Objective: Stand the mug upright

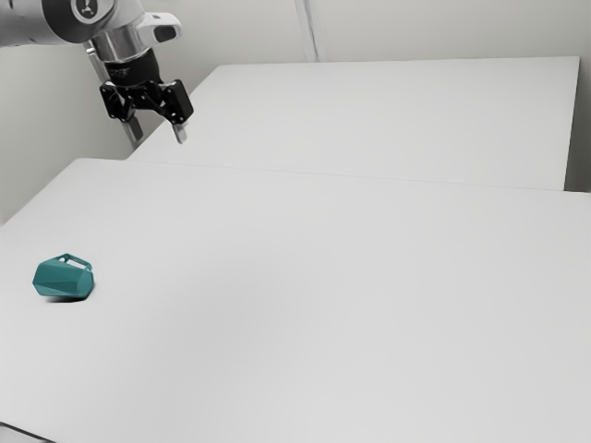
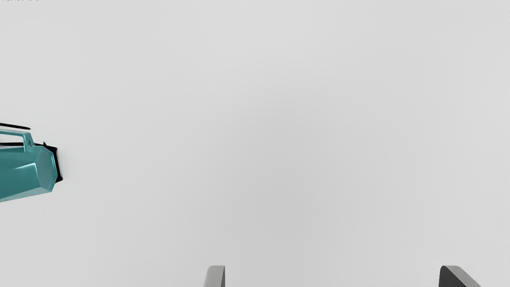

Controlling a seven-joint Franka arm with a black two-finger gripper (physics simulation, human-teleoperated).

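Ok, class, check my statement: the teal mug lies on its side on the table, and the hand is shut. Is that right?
Not quite: the hand is open, as the wrist view shows by its fingers standing wide apart. The teal mug does lie on its side on the table.

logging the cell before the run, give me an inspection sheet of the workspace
surface: white table, with a thin seam toward its far part
job's things: teal mug lying on its side, not upright, its handle on the upper side
clutter: nothing seen
grippers: pincer open, raised above the table and apart from the mug
cables: a thin dark line at the exterior view's lower left corner; cannot tell whether cable or edge
surroundings: plain pale walls, a narrow vertical strip on the back one
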